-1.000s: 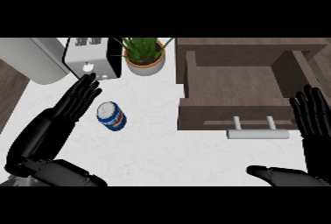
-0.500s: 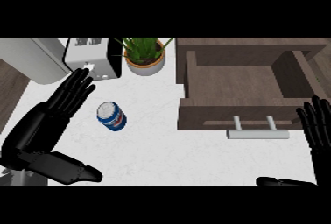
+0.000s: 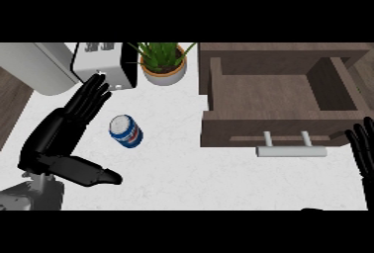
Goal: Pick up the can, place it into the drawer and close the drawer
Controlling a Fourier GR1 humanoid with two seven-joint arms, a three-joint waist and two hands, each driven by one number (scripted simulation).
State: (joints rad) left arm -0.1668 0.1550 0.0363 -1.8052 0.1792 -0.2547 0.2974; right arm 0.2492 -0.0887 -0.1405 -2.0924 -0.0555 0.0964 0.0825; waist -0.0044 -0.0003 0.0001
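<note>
A blue and white can stands upright on the white counter, left of centre. My left hand is open just left of it, fingers stretched toward the toaster and thumb pointing right below the can, not touching it. The brown wooden drawer stands pulled open at the right, with nothing inside and a pale handle on its front. Only the straight fingers of my open right hand show at the right edge, beside the drawer front.
A white toaster and a potted green plant stand at the back, behind the can. A large white rounded appliance sits at the back left. The counter's left edge meets dark wood flooring.
The left hand has slid slightly away from me, its thumb swinging in below the can. The right hand has withdrawn toward the lower right edge. The can has not moved.
</note>
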